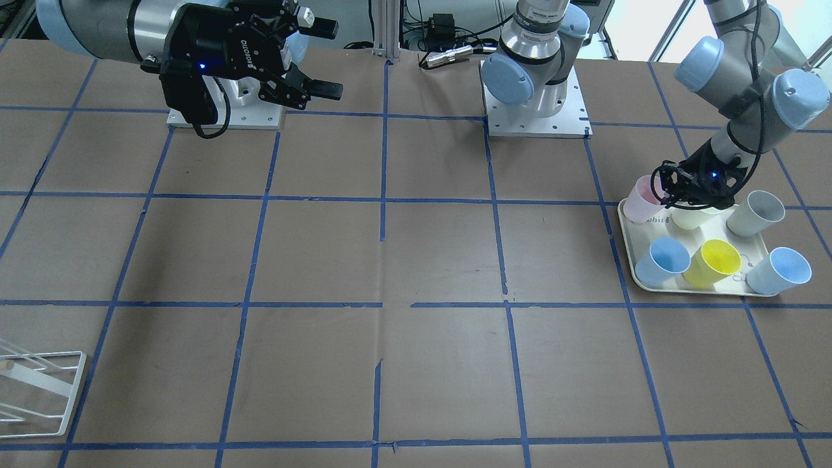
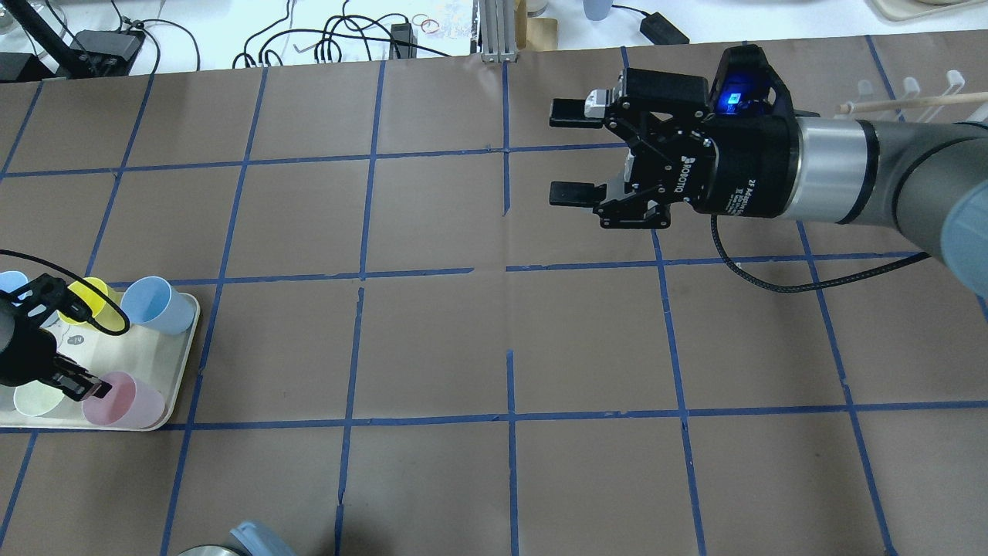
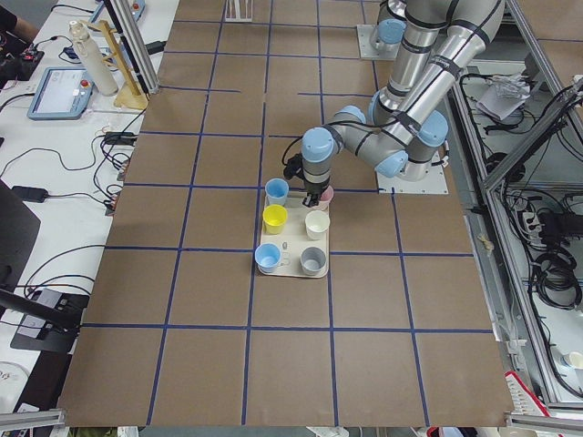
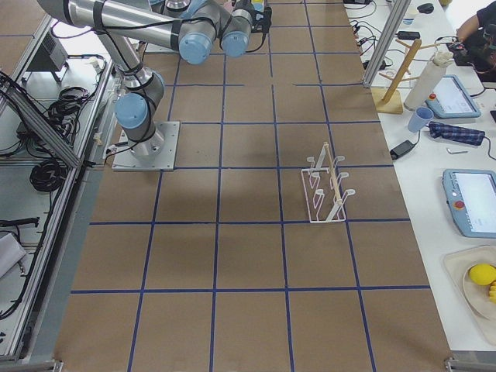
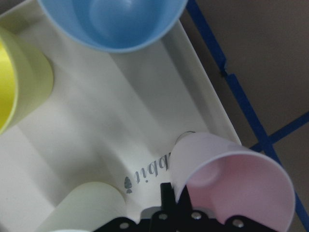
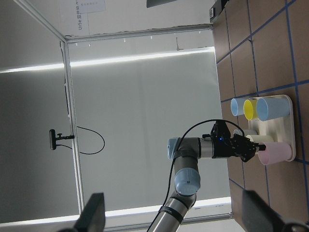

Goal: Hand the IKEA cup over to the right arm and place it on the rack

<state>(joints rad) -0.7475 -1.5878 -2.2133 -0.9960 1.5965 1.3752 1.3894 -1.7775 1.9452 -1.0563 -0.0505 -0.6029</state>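
Observation:
The pale pink IKEA cup (image 1: 642, 200) stands at the corner of the cream tray (image 1: 628, 242); it also shows in the overhead view (image 2: 127, 401) and the left wrist view (image 5: 231, 179). My left gripper (image 2: 93, 388) is down at the cup's rim. One finger (image 5: 168, 195) presses the outside of the cup's wall, and the other is hidden. The cup's base still rests on the tray (image 5: 120, 121). My right gripper (image 2: 571, 158) is open and empty, held high above the table, far from the tray. The white wire rack (image 1: 39, 390) stands at the table's far right side (image 4: 325, 190).
On the tray stand a cream cup (image 1: 692, 218), a grey cup (image 1: 754, 213), two blue cups (image 1: 663, 260) (image 1: 780, 273) and a yellow cup (image 1: 712, 263). The cream cup is right beside the left gripper. Brown paper with blue tape lines covers the table.

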